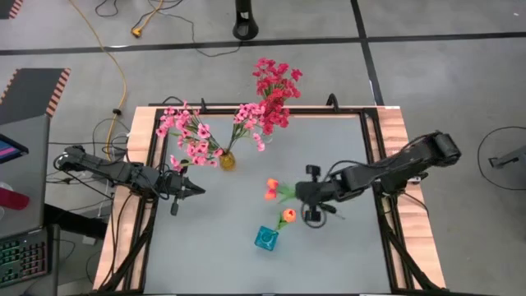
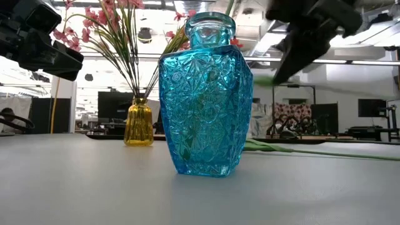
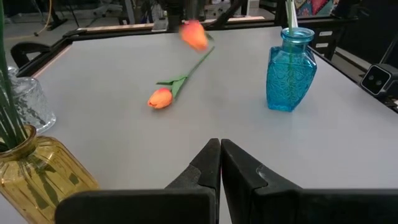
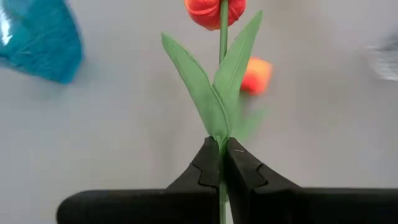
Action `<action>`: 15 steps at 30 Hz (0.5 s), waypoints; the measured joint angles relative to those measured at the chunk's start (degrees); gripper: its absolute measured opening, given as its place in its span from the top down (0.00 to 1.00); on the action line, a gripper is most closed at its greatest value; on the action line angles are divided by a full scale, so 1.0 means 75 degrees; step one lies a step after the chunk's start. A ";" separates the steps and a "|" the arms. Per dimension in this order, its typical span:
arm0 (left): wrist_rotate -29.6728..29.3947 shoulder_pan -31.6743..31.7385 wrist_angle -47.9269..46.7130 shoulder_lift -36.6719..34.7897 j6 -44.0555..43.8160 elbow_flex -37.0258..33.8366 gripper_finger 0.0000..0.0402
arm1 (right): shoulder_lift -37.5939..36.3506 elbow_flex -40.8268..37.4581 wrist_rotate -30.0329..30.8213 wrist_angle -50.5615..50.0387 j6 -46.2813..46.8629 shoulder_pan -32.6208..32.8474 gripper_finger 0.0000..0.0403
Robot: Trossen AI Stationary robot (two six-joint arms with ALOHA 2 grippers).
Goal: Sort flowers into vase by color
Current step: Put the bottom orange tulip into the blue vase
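My right gripper (image 1: 301,194) is shut on an orange tulip (image 4: 215,10) above the middle of the table. A second orange tulip (image 3: 160,98) lies flat on the table beside it. A third tulip bud (image 1: 288,215) stands in the blue glass vase (image 1: 265,238). Pink sprays (image 1: 187,131) stand in the yellow vase (image 1: 227,160). Dark-red sprays (image 1: 275,86) rise by the far edge, and their vase is hidden under the blossoms. My left gripper (image 1: 200,191) is shut and hangs over the table's left part, touching nothing. My right gripper pinches the tulip's green stem (image 4: 221,147) between its two fingers, just below where the leaves (image 4: 211,93) branch off. The fingers come from the table's right side and the stem runs along them. The bud points toward the left, held clear of the table.
A clear glass vase (image 3: 25,102) stands next to the yellow vase (image 3: 37,180). The lying tulip's stem (image 2: 312,150) stretches across the table behind the blue vase (image 2: 205,94). A raised black frame (image 1: 374,156) borders the grey table top.
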 joint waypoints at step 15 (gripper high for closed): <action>0.0002 0.0000 0.0003 0.0001 0.0031 0.0000 1.00 | -0.1963 0.0000 0.4136 0.0980 0.0369 0.0881 0.92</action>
